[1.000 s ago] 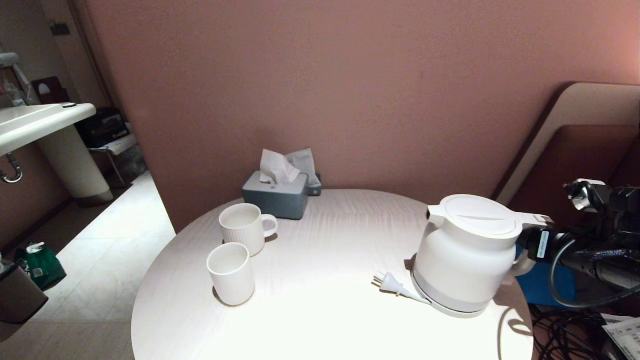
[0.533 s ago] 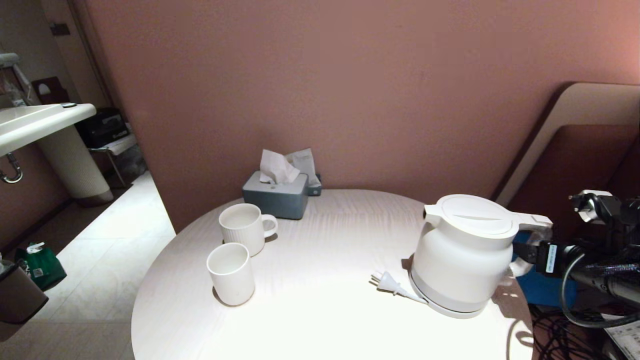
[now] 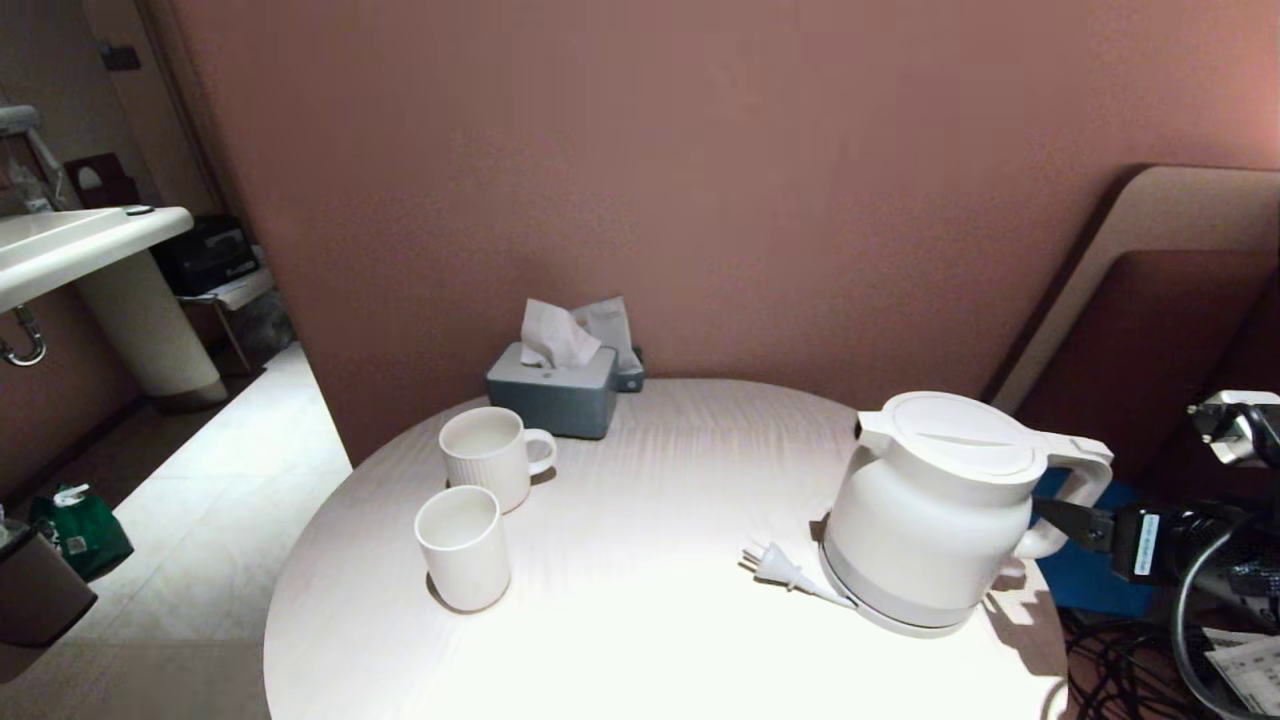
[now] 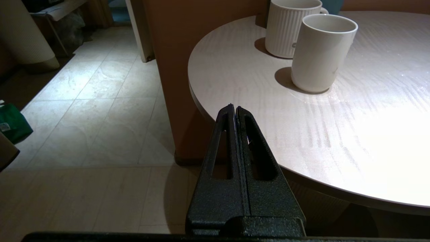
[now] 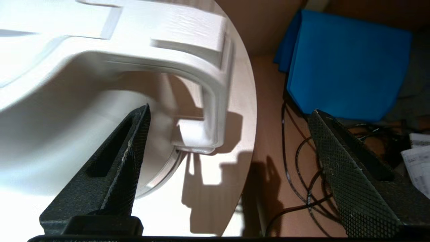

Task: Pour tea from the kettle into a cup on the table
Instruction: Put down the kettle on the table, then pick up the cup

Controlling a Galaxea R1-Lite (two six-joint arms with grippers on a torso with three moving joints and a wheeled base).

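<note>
The right gripper [image 3: 1075,522] has backed off toward the table's right edge since a second ago: it was in against the kettle's handle then, and now its black tip sits at the loop, with the kettle [image 3: 935,510] settled upright on its grey base disc [image 3: 905,620], the plug [image 3: 775,566] lying loose beside it. From the wrist camera the two fingers [image 5: 111,174] stand spread wide with nothing between them, and the handle [image 5: 210,101] is ahead of them and a little off toward one finger. Judging by that, the pour looks over or not begun; I cannot tell whether the plain cup [image 3: 462,547], standing well apart near the table's [image 3: 640,640] left side in front of the ribbed mug [image 3: 490,456], holds any tea. If the arm is pulling away, it should draw straight back so neither finger clips the handle and drags the kettle off its disc, which sits close to the table edge. The left gripper [image 4: 234,111] hangs parked off the table's near-left rim, fingers pressed together on nothing.
</note>
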